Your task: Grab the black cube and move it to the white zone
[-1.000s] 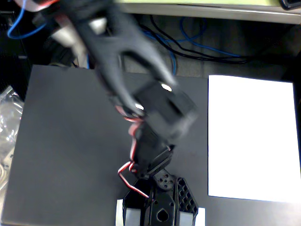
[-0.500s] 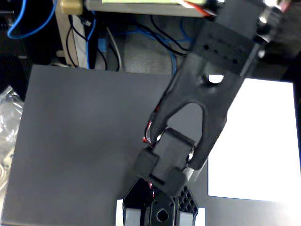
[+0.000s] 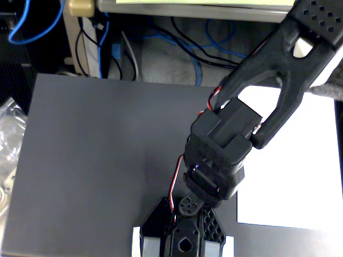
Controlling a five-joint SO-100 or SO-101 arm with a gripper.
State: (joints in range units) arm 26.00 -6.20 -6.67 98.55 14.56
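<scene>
In the fixed view my black arm reaches from the top right down to the bottom edge. My gripper [image 3: 185,247] is out of view past the top right. Its fingers are wholly cut off by the frame, and I cannot tell how far apart they stand. The black cube does not show; it is hidden or out of view. The white zone [image 3: 300,171] is a white paper sheet on the right, partly under the arm, just right of the arm's base.
A light grey-white part [image 3: 143,242] lies under the arm's base at the bottom edge. Blue and black cables [image 3: 198,53] run behind the mat. Crumpled clear plastic [image 3: 8,139] lies at the left edge.
</scene>
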